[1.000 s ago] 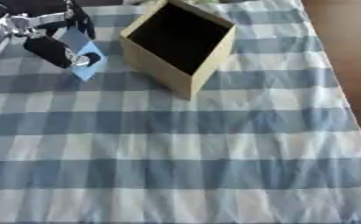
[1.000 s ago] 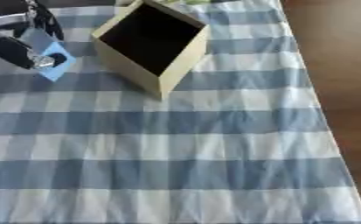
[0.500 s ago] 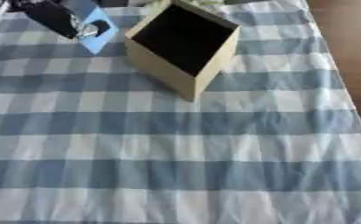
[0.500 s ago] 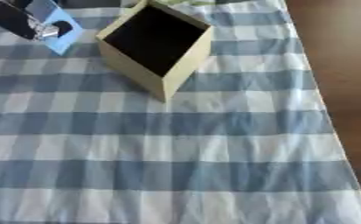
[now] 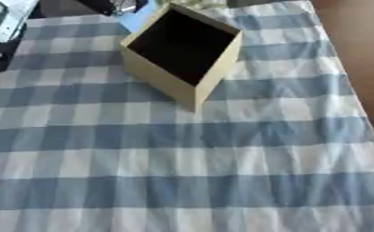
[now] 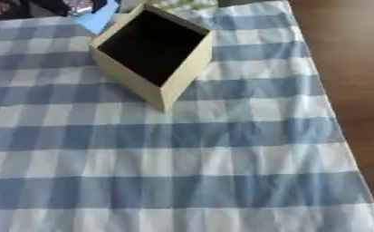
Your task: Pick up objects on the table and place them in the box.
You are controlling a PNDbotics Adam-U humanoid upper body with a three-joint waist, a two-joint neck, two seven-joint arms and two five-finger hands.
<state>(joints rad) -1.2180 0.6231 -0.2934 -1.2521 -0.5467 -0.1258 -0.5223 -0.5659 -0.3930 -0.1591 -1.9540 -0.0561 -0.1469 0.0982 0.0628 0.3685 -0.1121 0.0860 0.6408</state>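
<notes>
The left hand [image 6: 59,5] at the top edge carries a light-blue item [image 6: 97,19] – grip impossible to tell – likely light, thin; box [image 6: 152,49] gapes beside it.

You get bright, even daylight here, but everything's soft and blurry; inside the box [image 5: 178,45] it's just dark shadow

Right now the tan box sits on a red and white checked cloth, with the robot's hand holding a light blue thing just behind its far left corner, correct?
Nearly. The cloth is blue and white checked, not red, as the right eye view shows. The tan box does sit on it, and the hand is at the light blue thing behind the far left corner.
</notes>
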